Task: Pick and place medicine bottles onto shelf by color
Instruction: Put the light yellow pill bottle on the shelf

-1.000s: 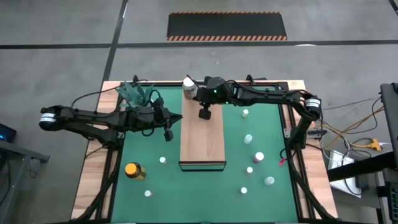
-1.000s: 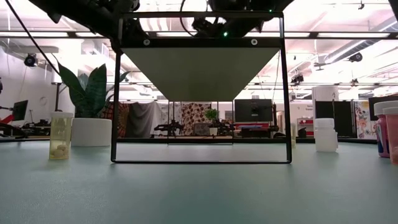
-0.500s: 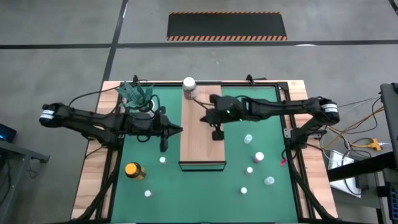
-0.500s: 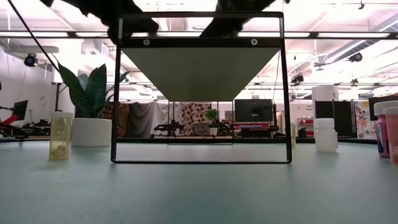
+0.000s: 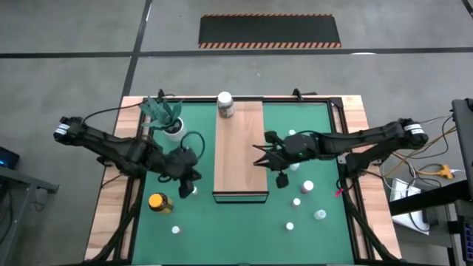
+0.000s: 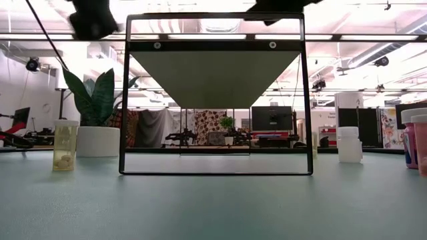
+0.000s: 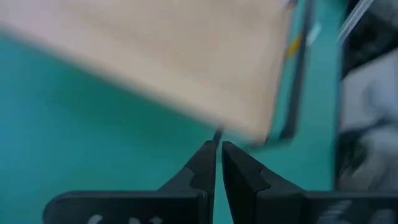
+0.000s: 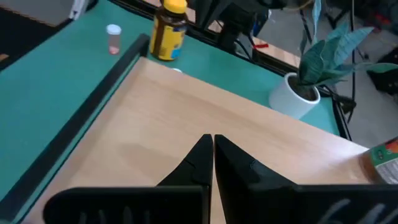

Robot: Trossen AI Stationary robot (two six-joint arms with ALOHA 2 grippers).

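Both claws are closed and empty: left claw (image 5: 190, 176) beside the shelf (image 5: 240, 148), right claw (image 5: 260, 157) over its edge. Next likely opening onto a nearby small bottle (image 5: 193, 191).

White-lidded jar (image 5: 225, 104) upright at shelf's (image 5: 239, 151) far end

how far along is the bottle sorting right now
Done: only one white-lidded jar stands on the shelf, at its far end. In hand: nothing; the left pincer and the right pincer are both shut and empty. Left: the amber jar and the small bottles on the green mat, such as the pink-capped one.
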